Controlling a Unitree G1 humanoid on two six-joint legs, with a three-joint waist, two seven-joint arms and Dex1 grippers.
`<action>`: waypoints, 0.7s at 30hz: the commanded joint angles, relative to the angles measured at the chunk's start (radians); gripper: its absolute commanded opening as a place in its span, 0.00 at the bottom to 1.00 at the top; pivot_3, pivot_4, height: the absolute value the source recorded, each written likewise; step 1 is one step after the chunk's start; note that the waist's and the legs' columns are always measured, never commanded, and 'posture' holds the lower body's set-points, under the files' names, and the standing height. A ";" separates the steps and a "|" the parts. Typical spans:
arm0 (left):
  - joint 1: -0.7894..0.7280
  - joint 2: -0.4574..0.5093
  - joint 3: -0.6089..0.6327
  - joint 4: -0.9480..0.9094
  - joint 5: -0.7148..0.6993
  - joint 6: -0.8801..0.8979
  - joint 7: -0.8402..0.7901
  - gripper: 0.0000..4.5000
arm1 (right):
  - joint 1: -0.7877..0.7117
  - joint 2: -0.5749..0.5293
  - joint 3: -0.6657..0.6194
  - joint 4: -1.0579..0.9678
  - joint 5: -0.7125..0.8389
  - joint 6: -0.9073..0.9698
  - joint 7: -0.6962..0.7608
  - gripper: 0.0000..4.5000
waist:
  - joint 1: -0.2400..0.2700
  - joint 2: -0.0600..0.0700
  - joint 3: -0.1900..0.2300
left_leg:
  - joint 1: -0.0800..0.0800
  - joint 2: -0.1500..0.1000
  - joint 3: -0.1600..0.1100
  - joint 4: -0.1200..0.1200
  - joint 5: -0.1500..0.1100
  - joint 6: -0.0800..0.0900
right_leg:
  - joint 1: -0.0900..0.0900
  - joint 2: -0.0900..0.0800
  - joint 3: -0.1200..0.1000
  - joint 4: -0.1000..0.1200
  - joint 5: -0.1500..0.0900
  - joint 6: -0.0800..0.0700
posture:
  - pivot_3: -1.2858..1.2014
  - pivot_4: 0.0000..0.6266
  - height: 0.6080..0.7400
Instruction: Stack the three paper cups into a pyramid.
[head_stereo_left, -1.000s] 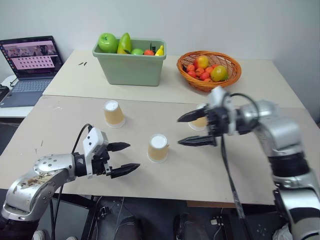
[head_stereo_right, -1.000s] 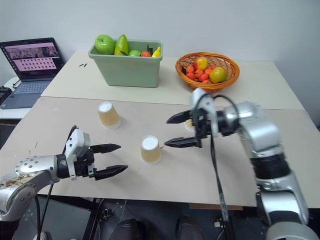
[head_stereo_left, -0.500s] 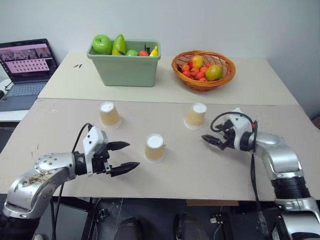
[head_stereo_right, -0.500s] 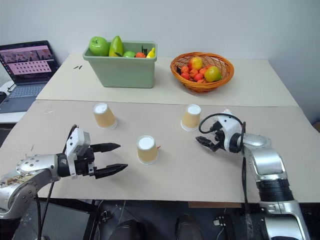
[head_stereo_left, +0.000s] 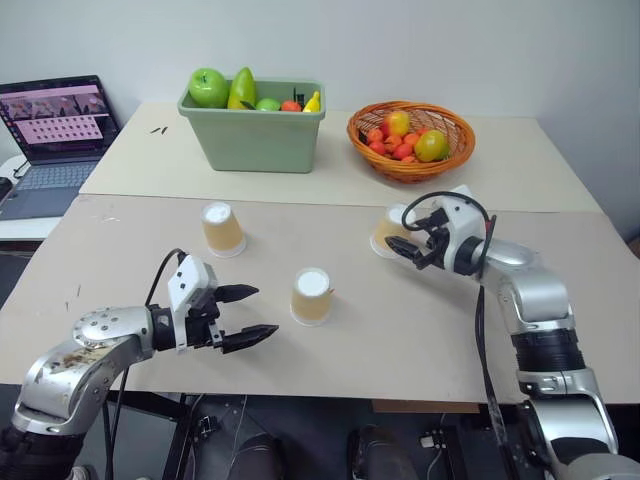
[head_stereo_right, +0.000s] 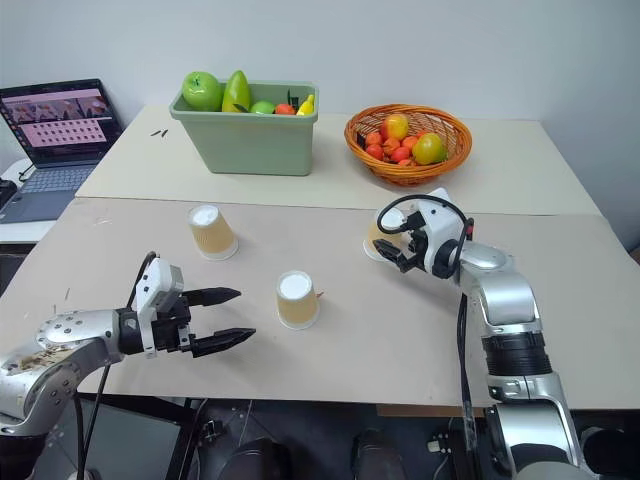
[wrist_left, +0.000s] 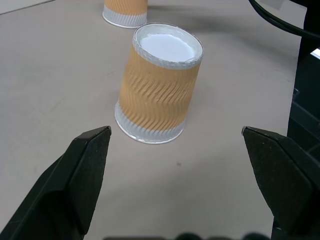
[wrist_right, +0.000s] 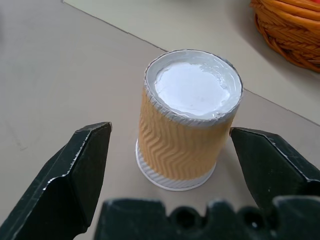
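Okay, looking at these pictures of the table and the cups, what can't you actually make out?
- Right cup: in the eye views the right gripper covers its near side, so contact is unclear.
- Laptop: cut by the left edge; screen content too small.
- Green bin: its wall hides the fruit's lower parts.

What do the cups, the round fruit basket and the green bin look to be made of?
The cups: paper, seemingly, with a matte tan sleeve embossed in zigzag ripples and white base and rim. The round basket: woven wicker or similar, with visible orange strands. The green bin: probably moulded plastic, with smooth, even walls.
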 joint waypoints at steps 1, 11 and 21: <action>0.003 -0.001 0.015 -0.015 0.004 -0.026 -0.006 1.00 | -0.050 0.012 -0.013 0.027 -0.010 -0.057 -0.018 0.98 | 0.000 0.000 0.000 | 0.000 0.000 0.000 0.000 0.000 0.000 | 0.000 0.000 0.000 0.000 0.000 0.000 | 0.52 0.24 0.90; 0.012 -0.002 0.021 -0.023 0.008 -0.025 0.002 1.00 | -0.145 0.059 -0.007 0.200 -0.030 -0.155 -0.023 0.98 | -0.001 0.000 0.000 | 0.000 0.000 0.000 0.000 0.000 0.000 | 0.000 0.000 0.000 0.000 0.000 0.000 | 0.52 0.24 0.90; 0.026 0.001 0.035 -0.029 0.009 -0.019 0.003 1.00 | -0.170 0.063 -0.016 0.251 -0.026 -0.191 -0.017 0.87 | -0.001 0.000 0.000 | 0.000 0.000 0.000 0.000 0.000 0.000 | 0.000 0.000 0.000 0.000 0.000 0.000 | 0.52 0.24 0.90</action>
